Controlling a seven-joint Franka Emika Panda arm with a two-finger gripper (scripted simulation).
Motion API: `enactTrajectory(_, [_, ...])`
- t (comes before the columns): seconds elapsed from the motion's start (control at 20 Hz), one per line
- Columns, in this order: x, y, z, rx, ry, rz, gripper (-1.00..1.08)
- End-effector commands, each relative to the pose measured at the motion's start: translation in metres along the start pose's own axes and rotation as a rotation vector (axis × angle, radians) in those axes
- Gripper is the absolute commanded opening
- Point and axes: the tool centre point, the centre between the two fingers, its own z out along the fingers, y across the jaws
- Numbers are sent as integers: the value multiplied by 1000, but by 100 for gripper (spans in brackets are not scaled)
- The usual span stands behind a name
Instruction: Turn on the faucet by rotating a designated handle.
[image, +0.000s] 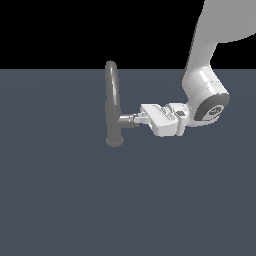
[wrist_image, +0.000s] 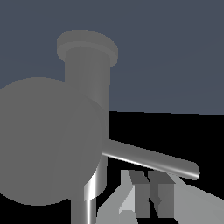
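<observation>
A: Wrist view, nearest first: the gripper (wrist_image: 146, 199) has both fingertips (wrist_image: 136, 192) close together at the frame's edge, with the handle (wrist_image: 151, 158) running as a thin bright rod just beside them. The fingers do not clamp the rod; whether they rest against it cannot be told.

B: Location of the faucet (image: 113, 102)?

A: Exterior view: it stands on the grey floor, above centre and towards the exterior view's left. The gripper (image: 136, 119) reaches its side stub horizontally from the exterior view's right.

B: Recommended technique?

A: Probably bear on the rod near its free end and sweep about the stub's axis, keeping the wrist level so that the fingers do not slip off.

B: Obstructions?

A: Only the faucet's upright body, close behind the stub. No other objects show on the floor.
</observation>
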Motion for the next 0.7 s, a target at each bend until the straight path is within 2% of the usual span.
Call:
enactTrajectory(0.0, [30, 12, -1, 5, -2, 29, -100])
enactTrajectory(0.15, [43, 17, -1, 6, -3, 34, -100])
enactTrajectory(0.2, [21, 6, 0, -1, -4, 2, -100])
enactTrajectory(0.65, [53, -2, -1, 2, -4, 17, -100])
